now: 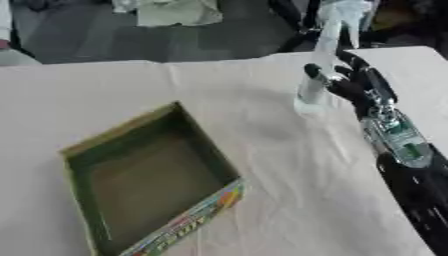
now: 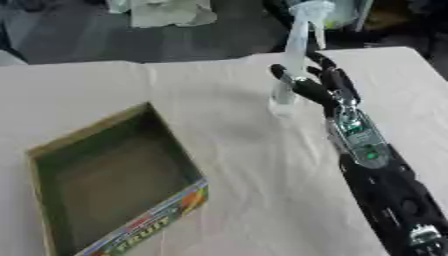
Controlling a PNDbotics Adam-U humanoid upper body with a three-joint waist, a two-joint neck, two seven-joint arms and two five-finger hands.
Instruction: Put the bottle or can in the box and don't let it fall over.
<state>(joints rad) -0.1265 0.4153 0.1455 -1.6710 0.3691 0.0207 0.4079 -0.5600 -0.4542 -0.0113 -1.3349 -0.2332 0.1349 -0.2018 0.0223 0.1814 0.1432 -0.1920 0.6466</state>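
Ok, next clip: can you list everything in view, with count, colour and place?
Tall clear plastic bottle: one, transparent, upright at the table's far right, inside the robot hand's fingers.
Open cardboard box with green inside and a colourful printed side: one, empty, near left of the table.
White tablecloth: one, wrinkled, covering the table.
Pale crumpled material: one heap, off the table at the far edge.
Right robot hand: one, black, fingers spread open round the bottle low down; forearm comes in from the lower right.
Left robot hand: not in view.
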